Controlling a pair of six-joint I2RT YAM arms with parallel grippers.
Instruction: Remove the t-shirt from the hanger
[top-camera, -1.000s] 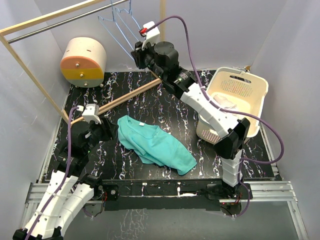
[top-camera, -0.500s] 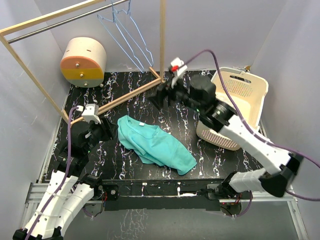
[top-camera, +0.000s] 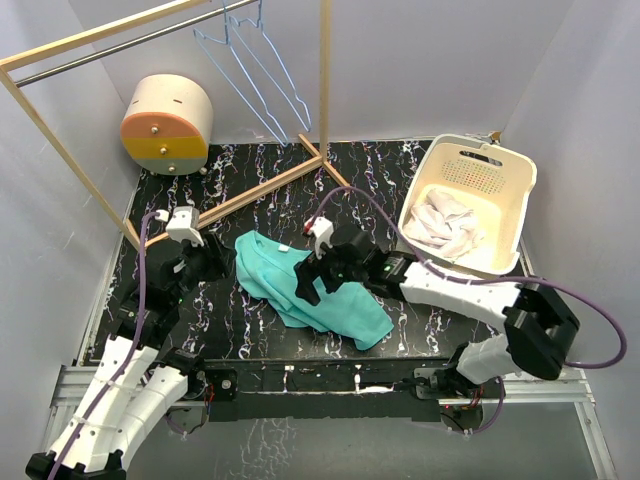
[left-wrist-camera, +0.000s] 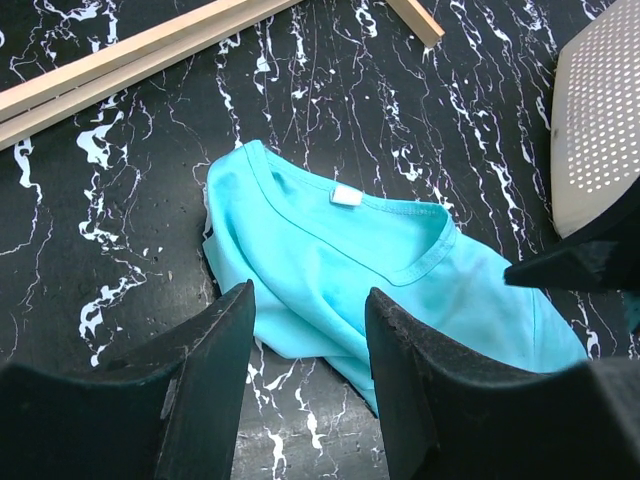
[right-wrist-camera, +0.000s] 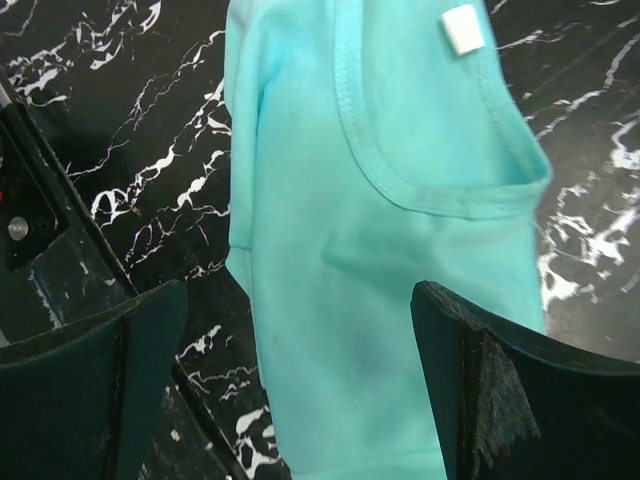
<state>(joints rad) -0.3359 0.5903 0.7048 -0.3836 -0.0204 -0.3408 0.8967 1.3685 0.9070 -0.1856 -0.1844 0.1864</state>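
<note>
Top external view shows the t-shirt (top-camera: 310, 290) lying crumpled on the tabletop (top-camera: 400, 180), clear of the hanger (top-camera: 238, 90), so removal looks done; left claw (left-wrist-camera: 308, 300) and right claw (right-wrist-camera: 295, 300) both gape empty.

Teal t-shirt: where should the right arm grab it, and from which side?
Pinch the stitched collar band near the white label, coming straight down. The teal t-shirt lies spread on the table, and the collar's doubled edge probably gives the most to bite. The right gripper hangs open directly above it.
</note>
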